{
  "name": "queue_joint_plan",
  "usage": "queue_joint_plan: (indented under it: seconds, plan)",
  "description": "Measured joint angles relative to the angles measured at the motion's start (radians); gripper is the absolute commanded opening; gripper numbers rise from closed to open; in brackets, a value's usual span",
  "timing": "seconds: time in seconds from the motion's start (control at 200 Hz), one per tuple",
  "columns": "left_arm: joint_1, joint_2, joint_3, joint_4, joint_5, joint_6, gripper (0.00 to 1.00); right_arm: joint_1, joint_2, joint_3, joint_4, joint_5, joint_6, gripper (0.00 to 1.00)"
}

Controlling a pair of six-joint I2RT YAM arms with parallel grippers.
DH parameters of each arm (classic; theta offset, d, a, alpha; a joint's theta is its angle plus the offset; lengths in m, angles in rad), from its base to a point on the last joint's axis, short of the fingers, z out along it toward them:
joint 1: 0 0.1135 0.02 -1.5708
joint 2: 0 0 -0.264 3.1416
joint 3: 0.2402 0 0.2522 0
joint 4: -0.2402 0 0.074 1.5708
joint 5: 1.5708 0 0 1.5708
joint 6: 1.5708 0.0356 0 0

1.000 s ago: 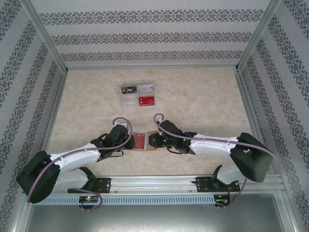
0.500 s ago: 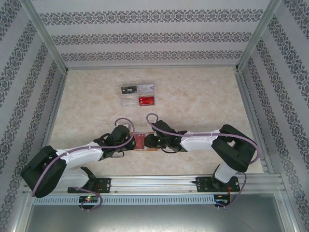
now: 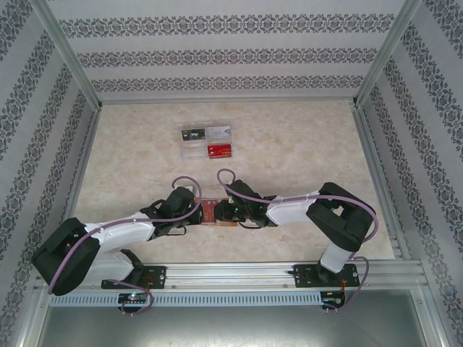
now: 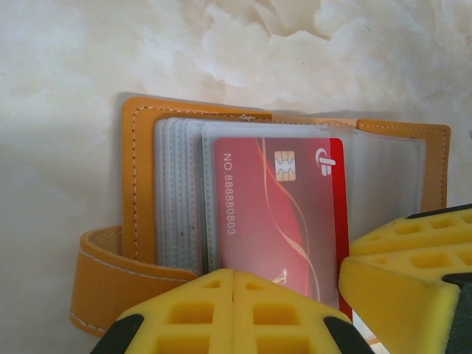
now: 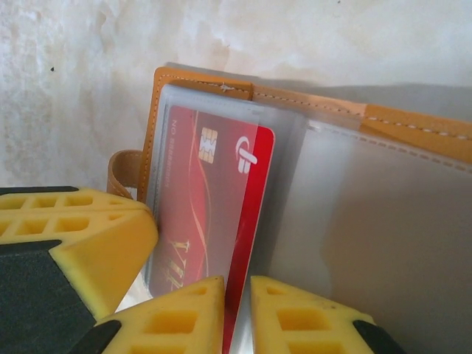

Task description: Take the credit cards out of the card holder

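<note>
The orange-tan card holder (image 3: 211,212) lies open on the marble table between both grippers. A red credit card (image 4: 280,221) with a chip sits in its clear front sleeve, over a stack of grey sleeves. My left gripper (image 4: 234,274) is shut, pads together, resting on the sleeves at the holder's left side (image 3: 195,211). My right gripper (image 5: 237,284) has closed to a narrow slit around the card's (image 5: 206,199) bright bare edge, which sticks out of the sleeve. Both right fingers show at the card's edge.
Several cards (image 3: 206,142) lie in two short rows on the table farther back. Patterned walls with metal posts close in the table on three sides. A metal rail (image 3: 239,273) runs along the near edge.
The right arm has folded at the elbow and pushed its gripper left onto the holder, its jaws narrowing around the card's edge. The left arm shifted slightly early on, then held still.
</note>
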Motion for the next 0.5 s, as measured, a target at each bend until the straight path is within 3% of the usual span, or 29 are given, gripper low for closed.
queue_joint_plan:
  seconds: [0.16, 0.5]
  plan:
    - [0.0, 0.0, -0.002, 0.001, -0.002, -0.001, 0.0, -0.006, 0.002, 0.0, 0.011, -0.003, 0.014, 0.0]
    - [0.0, 0.032, 0.014, 0.001, -0.05, -0.023, 0.0, -0.033, -0.012, -0.041, 0.043, -0.006, 0.031, 0.0]
